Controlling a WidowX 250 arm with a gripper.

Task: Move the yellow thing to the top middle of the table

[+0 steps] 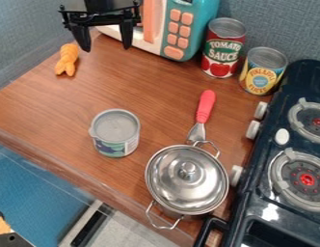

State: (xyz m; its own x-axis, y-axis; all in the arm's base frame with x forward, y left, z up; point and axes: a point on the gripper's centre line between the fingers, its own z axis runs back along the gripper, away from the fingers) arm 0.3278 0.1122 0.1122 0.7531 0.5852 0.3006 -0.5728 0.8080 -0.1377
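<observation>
My gripper hangs at the upper left of the camera view, in front of the toy microwave, its two fingers spread apart with nothing between them. An orange-yellow toy lies on the wooden table near its left edge, slightly below and left of the gripper and apart from it. Its lower end splits into short prongs. A can with a yellow and blue label stands upright at the upper right, beside the stove.
A teal and white toy microwave stands at the back. Right of it is a red tomato can. A grey-topped can stands mid-left, a red-handled spatula and lidded pot lower centre, and a dark stove at the right.
</observation>
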